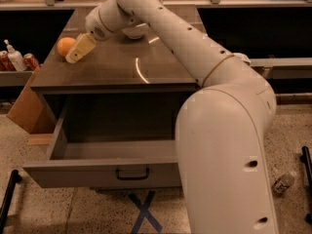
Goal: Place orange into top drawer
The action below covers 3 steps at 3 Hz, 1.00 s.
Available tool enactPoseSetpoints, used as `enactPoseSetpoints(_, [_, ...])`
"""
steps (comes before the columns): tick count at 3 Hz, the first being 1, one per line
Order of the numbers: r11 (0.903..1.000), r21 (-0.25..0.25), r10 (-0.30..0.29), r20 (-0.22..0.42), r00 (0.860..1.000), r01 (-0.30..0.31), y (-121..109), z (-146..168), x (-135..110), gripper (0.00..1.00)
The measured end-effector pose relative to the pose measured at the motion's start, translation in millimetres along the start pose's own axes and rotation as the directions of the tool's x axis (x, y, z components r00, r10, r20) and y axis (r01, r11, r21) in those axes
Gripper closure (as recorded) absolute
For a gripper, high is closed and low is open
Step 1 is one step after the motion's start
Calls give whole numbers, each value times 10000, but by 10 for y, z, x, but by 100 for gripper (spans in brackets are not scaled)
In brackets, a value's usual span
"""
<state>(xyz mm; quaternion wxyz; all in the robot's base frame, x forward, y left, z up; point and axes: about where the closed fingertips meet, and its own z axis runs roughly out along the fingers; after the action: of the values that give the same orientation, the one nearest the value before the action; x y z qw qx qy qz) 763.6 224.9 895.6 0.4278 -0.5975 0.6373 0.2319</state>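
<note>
The orange [65, 46] sits on the cabinet top [117, 67] near its left edge. My gripper [78, 50] is right beside it, its pale finger tips reaching the orange's right side just above the cabinet top. The top drawer [97, 172] is pulled wide open below the cabinet top, its inside bare, with a dark bail handle [132, 172] at the centre of its front panel. My arm stretches from the lower right across the cabinet top and hides the drawer's right part.
A white bowl [135, 31] stands on the cabinet top behind my wrist. A shelf at the left holds a dispenser bottle [14, 57] and cans. A cardboard box [27, 108] leans by the cabinet's left side. A plastic bottle [282, 182] lies on the floor at the right.
</note>
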Motion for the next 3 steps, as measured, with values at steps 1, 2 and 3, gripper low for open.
enactPoseSetpoints(1, [9997, 0, 253, 366, 9990, -253, -39, 293, -189, 0])
enactPoseSetpoints(2, [9997, 0, 253, 366, 9990, -253, -39, 293, -189, 0])
enactPoseSetpoints(3, [9995, 75, 317, 422, 9986, -320, -49, 388, -198, 0])
